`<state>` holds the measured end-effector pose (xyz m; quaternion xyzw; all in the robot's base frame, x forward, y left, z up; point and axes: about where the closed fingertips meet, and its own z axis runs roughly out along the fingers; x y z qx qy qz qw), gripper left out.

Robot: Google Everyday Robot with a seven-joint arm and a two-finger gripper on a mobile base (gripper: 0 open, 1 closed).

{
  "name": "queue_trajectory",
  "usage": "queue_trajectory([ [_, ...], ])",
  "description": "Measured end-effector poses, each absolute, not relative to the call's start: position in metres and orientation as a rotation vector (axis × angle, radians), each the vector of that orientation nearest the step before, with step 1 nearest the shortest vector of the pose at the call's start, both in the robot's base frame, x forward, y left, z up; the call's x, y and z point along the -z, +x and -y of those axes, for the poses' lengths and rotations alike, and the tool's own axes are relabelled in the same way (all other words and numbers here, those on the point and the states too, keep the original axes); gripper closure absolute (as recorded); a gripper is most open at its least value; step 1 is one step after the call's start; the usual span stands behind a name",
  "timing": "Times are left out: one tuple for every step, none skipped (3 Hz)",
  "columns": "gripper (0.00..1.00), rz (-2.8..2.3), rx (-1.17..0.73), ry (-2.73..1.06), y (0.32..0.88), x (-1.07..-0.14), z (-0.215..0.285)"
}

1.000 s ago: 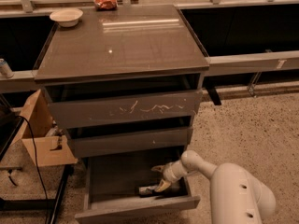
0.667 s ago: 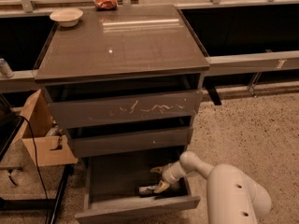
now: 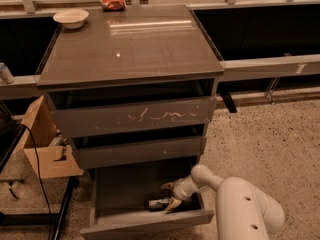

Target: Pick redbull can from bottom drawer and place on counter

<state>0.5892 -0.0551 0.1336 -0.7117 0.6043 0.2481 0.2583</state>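
The bottom drawer (image 3: pixel 120 189) is pulled open at the foot of the grey cabinet. The redbull can (image 3: pixel 156 204) lies on its side on the drawer floor, near the front right. My gripper (image 3: pixel 169 195) reaches into the drawer from the right, at the can's right end. Its fingers are spread, one (image 3: pixel 167 186) behind the can and one (image 3: pixel 172 204) in front of it. The can rests on the floor between them. The counter (image 3: pixel 130 44) is the glossy dark slab on top of the cabinet.
A white bowl (image 3: pixel 70 18) sits at the counter's back left corner and a red-orange snack bag (image 3: pixel 113 2) on the ledge behind. A pale can (image 3: pixel 5 73) stands on the left ledge. A cardboard box (image 3: pixel 42 144) and a cable are left of the cabinet.
The arm has crept slightly left, toward the can. The can has not moved.
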Motion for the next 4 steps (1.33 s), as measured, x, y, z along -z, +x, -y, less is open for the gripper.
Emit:
queue_trajectory([
  [0.37, -1.65, -0.692, -1.948, 0.5824, -0.1234, 0.0548],
  [0.55, -1.651, -0.697, -1.959, 0.5799, -0.1192, 0.0541],
  [0.8, -1.651, -0.697, -1.959, 0.5799, -0.1192, 0.0541],
  [1.0, -1.651, -0.697, -1.959, 0.5798, -0.1191, 0.054],
])
